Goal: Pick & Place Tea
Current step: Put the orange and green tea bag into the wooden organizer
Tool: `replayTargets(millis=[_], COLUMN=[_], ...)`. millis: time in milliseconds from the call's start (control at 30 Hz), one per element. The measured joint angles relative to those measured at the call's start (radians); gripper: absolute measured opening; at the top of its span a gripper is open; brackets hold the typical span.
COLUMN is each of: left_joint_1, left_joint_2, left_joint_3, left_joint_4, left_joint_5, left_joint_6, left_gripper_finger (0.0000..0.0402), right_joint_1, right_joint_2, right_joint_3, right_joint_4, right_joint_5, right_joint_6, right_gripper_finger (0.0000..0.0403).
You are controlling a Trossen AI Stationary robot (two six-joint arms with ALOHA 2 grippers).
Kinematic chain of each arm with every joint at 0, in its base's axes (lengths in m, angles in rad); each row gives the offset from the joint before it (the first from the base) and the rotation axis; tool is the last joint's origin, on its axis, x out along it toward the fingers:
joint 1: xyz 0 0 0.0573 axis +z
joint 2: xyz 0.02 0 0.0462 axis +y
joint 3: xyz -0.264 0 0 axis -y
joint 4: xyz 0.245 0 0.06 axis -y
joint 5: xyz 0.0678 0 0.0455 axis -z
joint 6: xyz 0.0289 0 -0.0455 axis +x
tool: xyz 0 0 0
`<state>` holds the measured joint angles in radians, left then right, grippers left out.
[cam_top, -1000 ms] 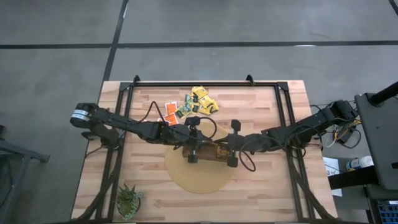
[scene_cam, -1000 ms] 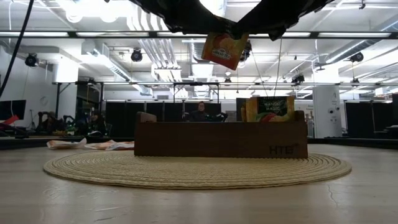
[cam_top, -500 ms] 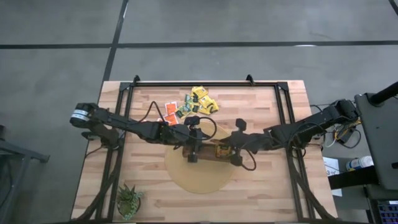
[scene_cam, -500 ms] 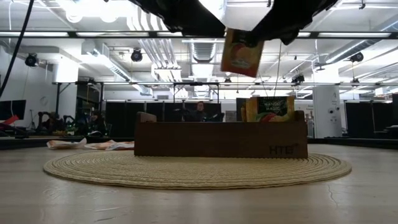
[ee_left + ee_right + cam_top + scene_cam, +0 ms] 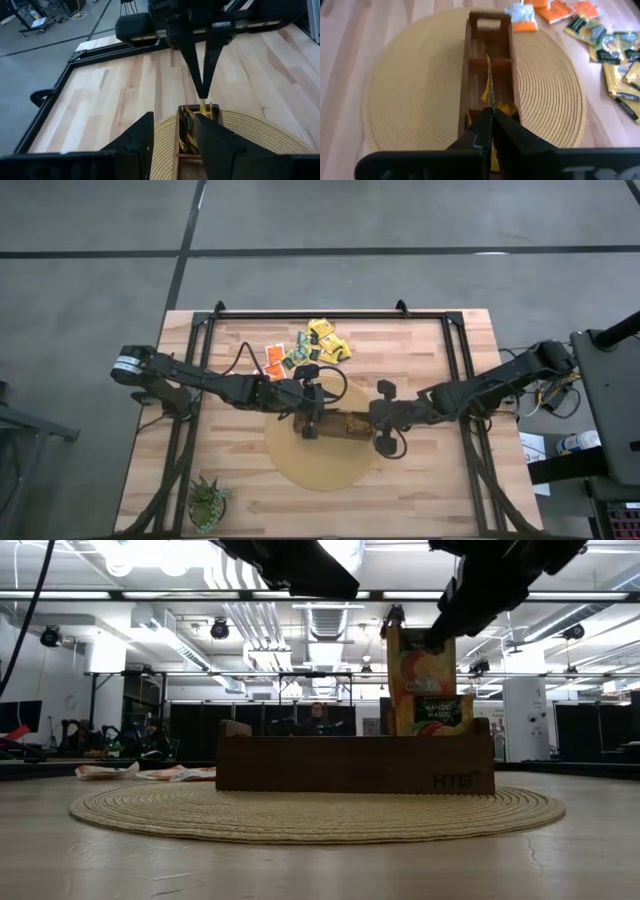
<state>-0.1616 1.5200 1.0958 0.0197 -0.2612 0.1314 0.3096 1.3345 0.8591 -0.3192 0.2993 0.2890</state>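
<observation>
Fingers (image 5: 490, 116) pinching flat square sachet (image 5: 420, 664)

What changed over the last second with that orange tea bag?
The left gripper let go of the orange tea bag and opened. The right gripper, shut on the bag, carried it over the brown box end and turned it upright. The box, mat and loose sachets stayed put.

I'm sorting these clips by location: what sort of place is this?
Probably a robotics lab or workshop hall. The low view shows exposed ceiling ducts and a person at a desk; from above, the wooden table stands on bare concrete floor.
</observation>
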Motion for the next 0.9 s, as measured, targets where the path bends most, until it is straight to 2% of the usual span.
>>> replayTargets(millis=[133,900], left_joint_1=[0.0,0.0], left_joint_2=[0.0,0.0], left_joint_3=[-0.001,-0.001], left_joint_4=[-0.002,-0.005], left_joint_5=[0.0,0.0], left_joint_6=[0.0,-0.001], left_gripper_finger=[0.0135,0.0135], right_joint_1=[0.0,0.0], right_joint_2=[0.02,0.041], right_joint_3=[0.0,-0.001], right_joint_4=[-0.015,-0.026], right_joint_5=[-0.038,-0.038], right_joint_6=[0.0,-0.009], right_gripper_finger=[0.0008,0.0012])
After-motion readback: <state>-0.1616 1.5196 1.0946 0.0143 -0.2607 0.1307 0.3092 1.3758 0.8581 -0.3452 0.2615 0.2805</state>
